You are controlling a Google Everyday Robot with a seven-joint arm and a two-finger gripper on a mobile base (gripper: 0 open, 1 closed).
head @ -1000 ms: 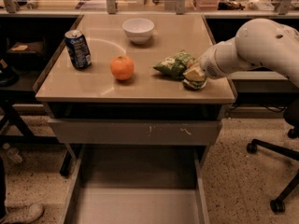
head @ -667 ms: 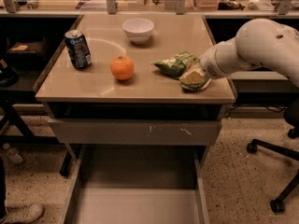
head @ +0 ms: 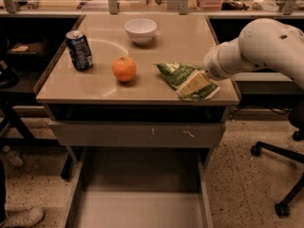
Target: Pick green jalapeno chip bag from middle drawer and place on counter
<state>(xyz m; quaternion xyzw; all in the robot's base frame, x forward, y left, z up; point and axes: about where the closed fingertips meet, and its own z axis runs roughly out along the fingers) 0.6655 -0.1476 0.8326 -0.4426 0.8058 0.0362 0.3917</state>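
The green jalapeno chip bag (head: 176,73) lies on the counter (head: 95,87) near its front right corner. My gripper (head: 193,84) comes in from the right on a white arm and is open over the bag's right end, low over the counter, with one pale finger (head: 194,82) lying on top of the bag. The middle drawer (head: 137,208) stands pulled open below the counter's front edge, with nothing on its grey floor.
On the counter stand a blue soda can (head: 79,50) at the left, an orange (head: 124,69) in the middle and a white bowl (head: 140,30) at the back. An office chair base (head: 280,175) stands on the floor to the right.
My gripper has opened, hardly moving, and the bag has settled slightly toward the counter's front; the bag now lies flatter on the surface.
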